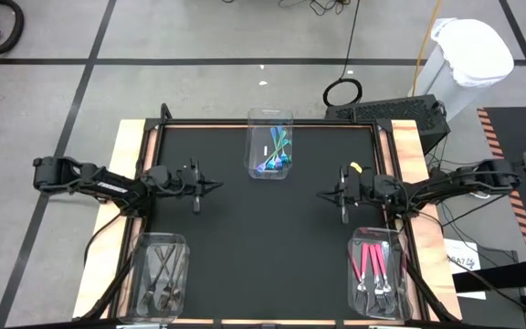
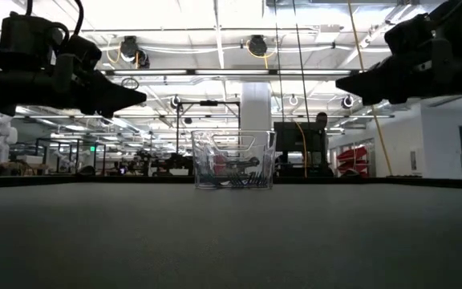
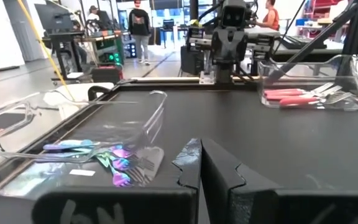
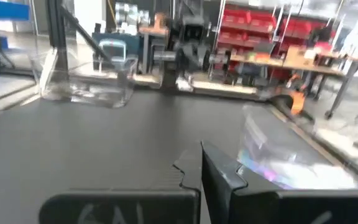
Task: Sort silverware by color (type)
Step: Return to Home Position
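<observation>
The left gripper [image 1: 217,186] is held above the black table mat [image 1: 263,247] at its left side, fingers pressed together. The right gripper [image 1: 320,195] is likewise shut at the right side. The teal-handled utensils [image 1: 277,157] are seen in the clear far-middle bin [image 1: 256,119], the black forks [image 1: 161,274] in the near-left bin [image 1: 139,245], and the pink-handled forks [image 1: 374,263] in the near-right bin [image 1: 354,245].

Grey floor [image 1: 208,32] crossed by dark lines; a white bin [image 1: 473,50] far right; strip lights [image 2: 215,72] overhead, red shelves [image 4: 260,31] beyond.
</observation>
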Tool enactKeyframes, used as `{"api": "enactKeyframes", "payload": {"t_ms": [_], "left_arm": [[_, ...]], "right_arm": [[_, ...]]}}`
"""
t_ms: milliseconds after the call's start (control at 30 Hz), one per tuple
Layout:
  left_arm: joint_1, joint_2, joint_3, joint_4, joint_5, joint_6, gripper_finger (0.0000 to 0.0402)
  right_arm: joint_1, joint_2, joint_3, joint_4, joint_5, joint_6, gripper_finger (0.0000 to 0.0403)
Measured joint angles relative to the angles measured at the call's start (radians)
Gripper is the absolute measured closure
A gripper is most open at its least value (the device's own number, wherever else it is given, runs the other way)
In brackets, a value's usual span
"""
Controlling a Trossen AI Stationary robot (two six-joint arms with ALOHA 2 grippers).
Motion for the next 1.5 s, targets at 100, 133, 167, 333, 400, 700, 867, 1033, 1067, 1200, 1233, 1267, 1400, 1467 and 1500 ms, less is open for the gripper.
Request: {"api": "enactKeyframes", "payload": {"t_ms": [100, 133, 167, 333, 400, 700, 867, 1033, 1067, 1200, 1233, 1267, 1400, 1467, 1500], "left_arm": [[0.009, -0.002, 0.000, 0.003, 0.010, 0.000, 0.0389], [0.014, -0.002, 0.000, 0.003, 0.011, 0.000, 0.0389], [0.018, -0.002, 0.000, 0.002, 0.011, 0.000, 0.0389], [0.031, -0.002, -0.001, 0.004, 0.014, -0.001, 0.0389], [0.031, -0.002, -0.001, 0.007, 0.014, -0.001, 0.0389], [0.030, -0.091, -0.001, 0.017, 0.016, -0.040, 0.0389], [0.020, -0.185, -0.001, -0.021, 0.047, -0.081, 0.0389], [0.007, -0.276, -0.001, -0.125, 0.009, -0.081, 0.0389], [0.007, -0.293, -0.001, -0.143, 0.000, -0.081, 0.0389], [0.007, -0.365, -0.001, -0.222, -0.011, -0.080, 0.0389], [0.007, -0.383, -0.001, -0.238, -0.011, -0.080, 0.0389], [0.007, -0.401, -0.001, -0.256, -0.012, -0.079, 0.0389], [0.007, -0.471, -0.001, -0.328, -0.030, -0.076, 0.0389], [0.007, -0.504, -0.001, -0.365, -0.032, -0.073, 0.0389], [0.007, -0.519, -0.001, -0.380, -0.033, -0.073, 0.0389]], "right_arm": [[0.000, -0.012, -0.001, 0.006, 0.000, -0.003, 0.0403], [0.000, -0.016, -0.001, 0.005, 0.000, -0.003, 0.0403], [0.000, -0.020, -0.001, 0.000, 0.000, -0.003, 0.0403], [0.000, -0.045, -0.002, -0.016, 0.000, -0.003, 0.0403], [0.000, -0.058, -0.002, -0.030, 0.000, -0.003, 0.0403], [0.000, -0.146, -0.003, -0.109, 0.002, 0.008, 0.0403], [0.000, -0.200, -0.003, -0.138, 0.003, 0.020, 0.0403], [0.000, -0.237, -0.003, -0.193, 0.004, 0.010, 0.0403], [0.000, -0.244, -0.003, -0.206, 0.004, 0.004, 0.0403], [0.000, -0.268, -0.003, -0.215, 0.004, 0.001, 0.0403], [0.000, -0.275, -0.003, -0.215, 0.004, 0.000, 0.0403], [0.000, -0.282, -0.003, -0.215, 0.004, 0.000, 0.0403], [0.000, -0.307, -0.003, -0.230, 0.004, 0.021, 0.0403], [0.001, -0.317, -0.003, -0.248, 0.004, 0.024, 0.0403], [0.001, -0.323, -0.003, -0.259, 0.004, 0.026, 0.0403]]}}
